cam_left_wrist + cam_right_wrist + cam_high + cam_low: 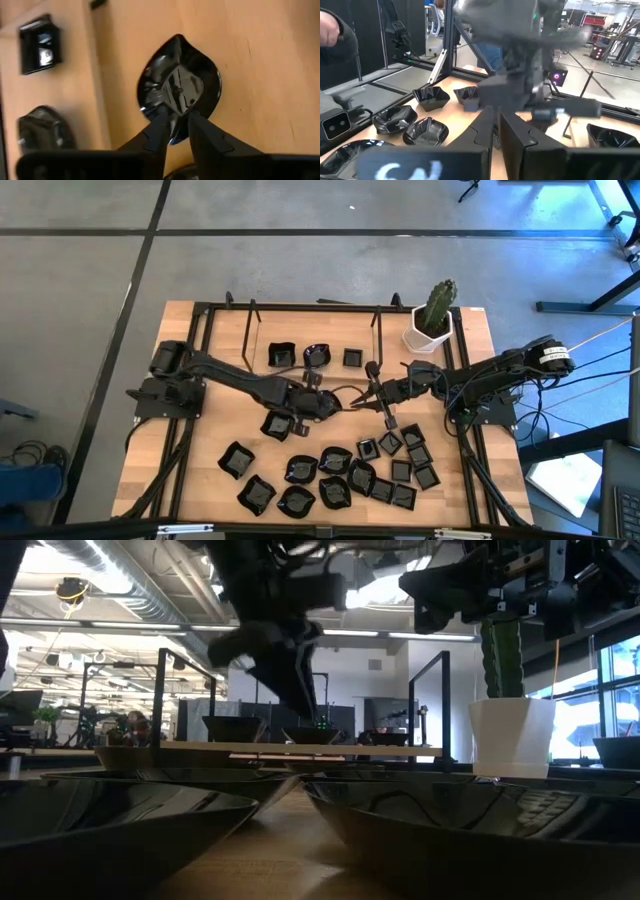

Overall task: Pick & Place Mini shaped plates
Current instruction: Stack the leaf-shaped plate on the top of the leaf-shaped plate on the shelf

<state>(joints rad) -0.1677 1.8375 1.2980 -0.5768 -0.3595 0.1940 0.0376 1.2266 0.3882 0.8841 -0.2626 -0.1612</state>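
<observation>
Wooden table (pixel 200 470) on grey floor (pixel 80 330); left gripper (pixel 175 122) slightly apart, right gripper (pixel 496 131) nearly together.

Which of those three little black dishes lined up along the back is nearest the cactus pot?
The small square plate, last in that row towards the white cactus pot.

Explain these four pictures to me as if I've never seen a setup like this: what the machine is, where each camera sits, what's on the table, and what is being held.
Two dark robot arms work at a wooden table. One camera looks straight down, one sits at tabletop height, and one rides on each wrist. Many tiny glossy black dishes lie scattered near the front, three more sit at the back, and a white pot with a green cactus stands in a corner. The left gripper hangs over a rounded black dish, its fingers slightly apart above the rim. The right gripper reaches toward the table's middle, holding nothing visible.
</observation>
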